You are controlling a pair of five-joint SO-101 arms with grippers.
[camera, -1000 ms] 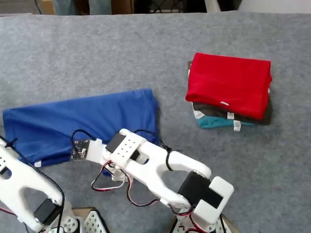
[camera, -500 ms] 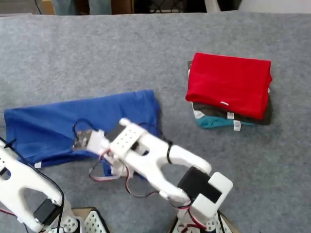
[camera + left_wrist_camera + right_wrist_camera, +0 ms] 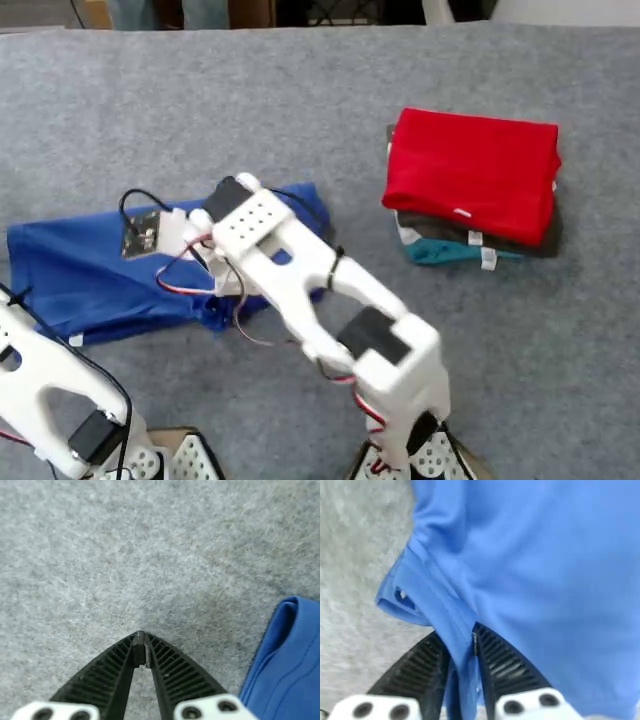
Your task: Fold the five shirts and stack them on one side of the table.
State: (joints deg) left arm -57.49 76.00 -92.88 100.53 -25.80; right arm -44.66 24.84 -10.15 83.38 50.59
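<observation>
Blue shirt (image 3: 80, 275): spread flat on the bench (image 3: 300, 100), at the left of the high frame.
Right gripper (image 3: 462, 636): clenched on its hem; we should lay the fold over evenly.
Left gripper (image 3: 140, 641): clenched on nothing, near the shirt's edge.
Stack (image 3: 470, 185): at the right.

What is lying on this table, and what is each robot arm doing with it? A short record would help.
surface: grey felt-covered table
in work: blue fabric shirt, spread flat, partly folded
right end effector: shut on a fold at the blue shirt's edge
left end effector: shut, empty, over bare felt beside the blue shirt
stack: folded red fabric shirt on top, dark grey folded shirt and teal folded shirt beneath, apart from the blue one
</observation>
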